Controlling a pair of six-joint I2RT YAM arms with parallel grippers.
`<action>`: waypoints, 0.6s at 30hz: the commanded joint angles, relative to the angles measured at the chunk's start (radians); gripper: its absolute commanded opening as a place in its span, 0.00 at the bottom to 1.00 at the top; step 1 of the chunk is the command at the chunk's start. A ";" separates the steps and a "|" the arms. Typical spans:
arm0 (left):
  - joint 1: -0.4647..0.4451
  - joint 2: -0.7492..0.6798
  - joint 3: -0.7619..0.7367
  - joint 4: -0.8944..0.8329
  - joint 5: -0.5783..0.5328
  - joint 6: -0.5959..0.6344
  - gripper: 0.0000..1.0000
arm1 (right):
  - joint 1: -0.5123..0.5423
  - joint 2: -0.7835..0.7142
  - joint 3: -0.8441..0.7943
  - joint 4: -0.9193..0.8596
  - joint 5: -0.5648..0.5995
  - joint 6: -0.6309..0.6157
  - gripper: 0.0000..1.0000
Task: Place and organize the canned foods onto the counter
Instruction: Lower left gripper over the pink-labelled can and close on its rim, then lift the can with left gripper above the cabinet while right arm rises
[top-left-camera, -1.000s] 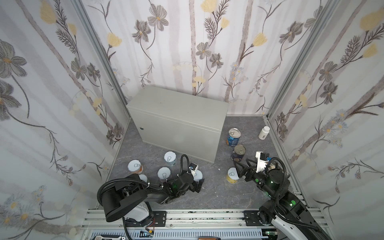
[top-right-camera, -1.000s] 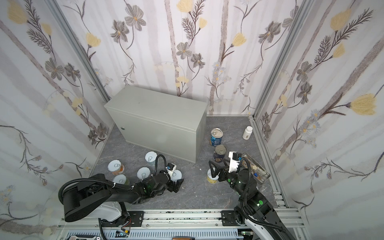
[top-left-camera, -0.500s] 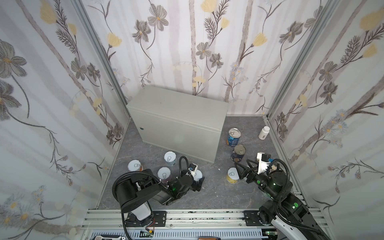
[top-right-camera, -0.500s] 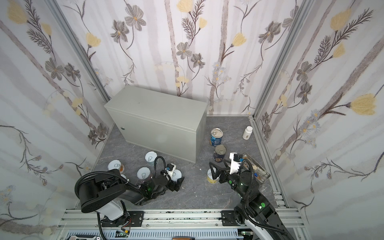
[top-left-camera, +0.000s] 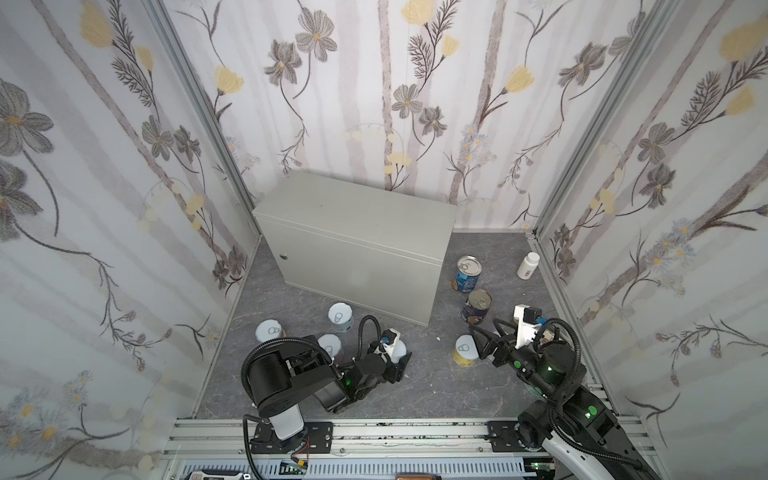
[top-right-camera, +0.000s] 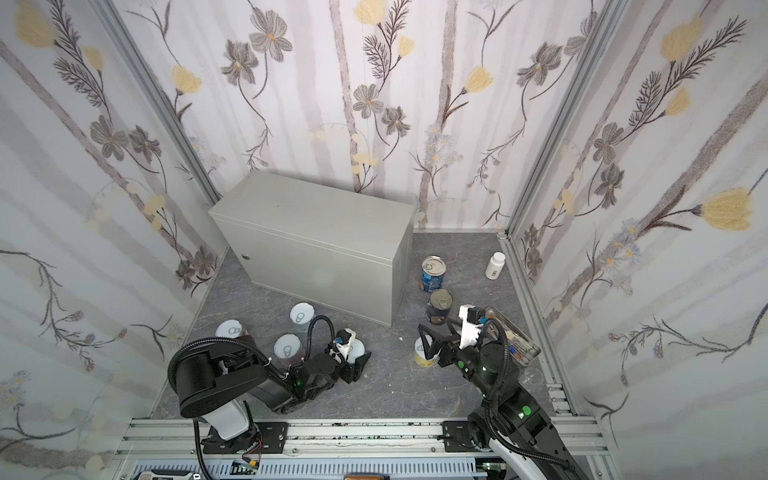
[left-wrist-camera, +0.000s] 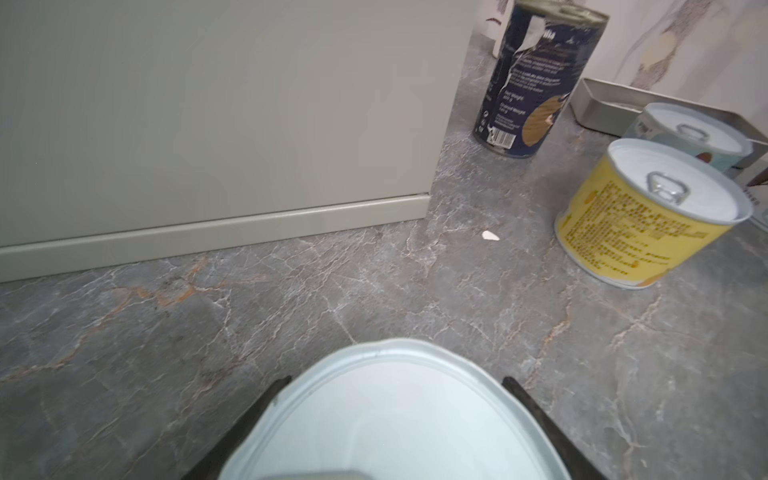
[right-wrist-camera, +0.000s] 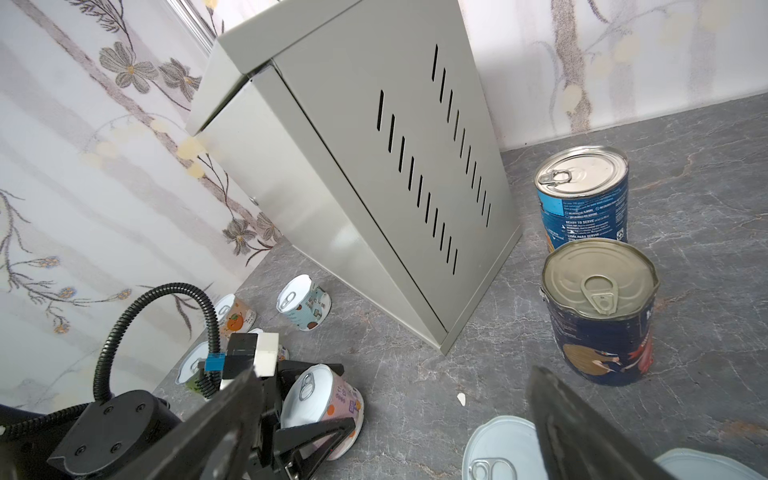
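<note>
While my left gripper (left-wrist-camera: 395, 378) pinches the pink can (right-wrist-camera: 345, 401) on the floor (left-wrist-camera: 374, 291) before the counter (top-left-camera: 353, 212), I judge a firm, level squeeze below its rim wisest before lifting, my right gripper (right-wrist-camera: 388, 382) spread wide above the yellow can (left-wrist-camera: 648, 232).

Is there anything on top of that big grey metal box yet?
Nothing: the flat top of the grey metal box is bare in both top views. Its closed walls hide whatever is inside, and the floor right behind it cannot be seen either.
</note>
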 joint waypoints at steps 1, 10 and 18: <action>0.000 -0.090 0.000 0.012 0.003 -0.003 0.65 | -0.001 0.002 0.024 0.012 -0.013 -0.007 1.00; 0.002 -0.515 0.222 -0.627 -0.021 0.032 0.63 | 0.000 0.052 0.110 -0.003 -0.016 -0.036 1.00; 0.040 -0.661 0.507 -1.078 -0.078 0.066 0.63 | 0.002 0.220 0.306 0.023 -0.023 -0.111 1.00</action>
